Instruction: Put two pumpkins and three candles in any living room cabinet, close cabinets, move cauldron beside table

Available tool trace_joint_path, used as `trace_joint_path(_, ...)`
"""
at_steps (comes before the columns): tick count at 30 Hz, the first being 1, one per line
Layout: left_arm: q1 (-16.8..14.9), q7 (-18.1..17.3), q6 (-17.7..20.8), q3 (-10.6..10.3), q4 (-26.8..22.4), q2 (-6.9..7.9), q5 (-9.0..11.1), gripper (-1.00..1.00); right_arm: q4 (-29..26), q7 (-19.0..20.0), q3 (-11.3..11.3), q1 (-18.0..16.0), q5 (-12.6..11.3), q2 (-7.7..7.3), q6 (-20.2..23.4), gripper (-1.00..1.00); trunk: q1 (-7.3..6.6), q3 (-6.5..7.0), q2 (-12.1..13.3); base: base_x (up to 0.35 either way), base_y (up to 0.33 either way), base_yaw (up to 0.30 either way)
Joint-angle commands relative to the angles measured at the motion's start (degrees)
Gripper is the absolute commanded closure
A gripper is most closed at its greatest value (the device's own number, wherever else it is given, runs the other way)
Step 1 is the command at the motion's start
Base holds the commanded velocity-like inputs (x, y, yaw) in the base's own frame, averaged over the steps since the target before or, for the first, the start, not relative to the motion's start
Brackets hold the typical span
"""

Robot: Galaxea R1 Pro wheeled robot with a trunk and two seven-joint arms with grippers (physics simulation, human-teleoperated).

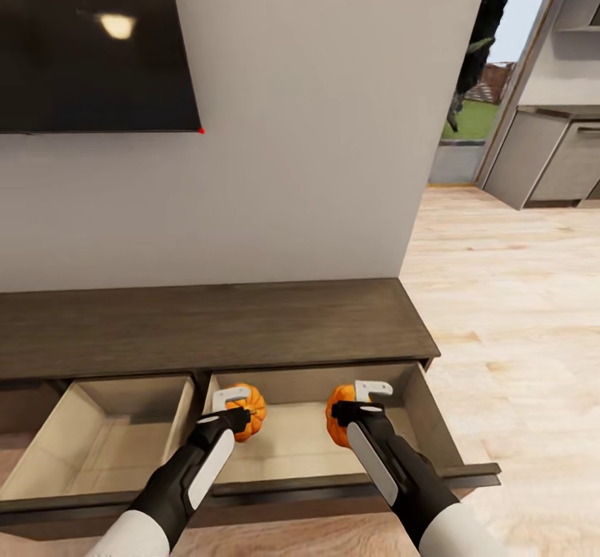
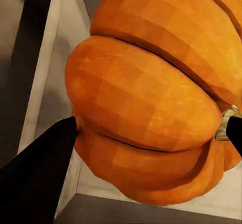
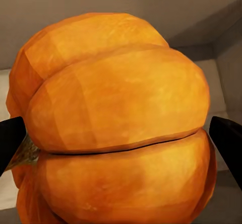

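the cabinet (image 1: 208, 323) runs low along the wall under a dark screen (image 1: 96, 40), with two drawers pulled open side by side. the left drawer (image 1: 100, 436), at about 8 o'clock in the head view, shows only its bare beige floor and walls. the right drawer (image 1: 287, 444), near 6 o'clock, has both pumpkins within its walls — whether either one rests on the drawer floor or hangs just above it, i cannot tell.

the left gripper (image 1: 236, 409) is closed down on the left pumpkin (image 1: 247, 411), which sits toward the drawer's left wall; in the left wrist view its dark fingertips (image 2: 48, 156) press in at either side of the orange ribs (image 2: 146, 98), the stem by one tip. the right gripper (image 1: 357, 413) clasps the right pumpkin (image 1: 339, 424) the same way, near the middle of the drawer; in the right wrist view the fingertips (image 3: 12, 136) flank the fruit (image 3: 121, 128) on both sides, opened just to its width.

at 2 o'clock, pale wood floor (image 1: 508, 290) leads off toward grey kitchen units (image 1: 550, 157).
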Motion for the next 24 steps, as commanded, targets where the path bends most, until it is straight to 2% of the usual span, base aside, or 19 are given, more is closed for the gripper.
trace_joint_path(1,-0.18,0.53,0.08,-0.19,0.01,0.03,-0.43,1.00,-0.11,-0.75,0.17,-0.06,-0.47,-0.02,0.10,1.00,0.22,-0.23,-0.44,0.000,0.000,0.000)
trace_joint_path(2,-0.32,0.52,0.06,-0.15,0.11,-0.01,-2.29,1.00,-0.28,-0.79,0.17,-0.06,-0.47,-0.02,0.14,1.00,0.44,-0.41,-0.84,0.000,0.000,0.000)
trace_joint_path(3,-0.35,0.52,0.04,-0.13,0.16,-0.04,-3.32,1.00,-0.47,-0.80,0.17,-0.06,-0.47,-0.05,0.15,1.00,0.66,-0.59,-1.24,0.000,0.000,0.000)
trace_joint_path(7,-0.37,0.56,0.00,-0.25,0.37,-1.19,-5.26,1.00,-0.97,-0.76,0.17,-0.06,-0.51,-0.09,0.17,1.00,1.53,-1.31,-2.85,0.000,0.000,0.000)
trace_joint_path(24,-0.37,0.71,0.57,-1.06,0.41,-1.73,-5.50,1.00,-0.97,-0.74,0.16,-0.06,-0.73,-0.10,0.09,1.00,5.27,-4.36,-9.66,0.000,0.000,0.000)
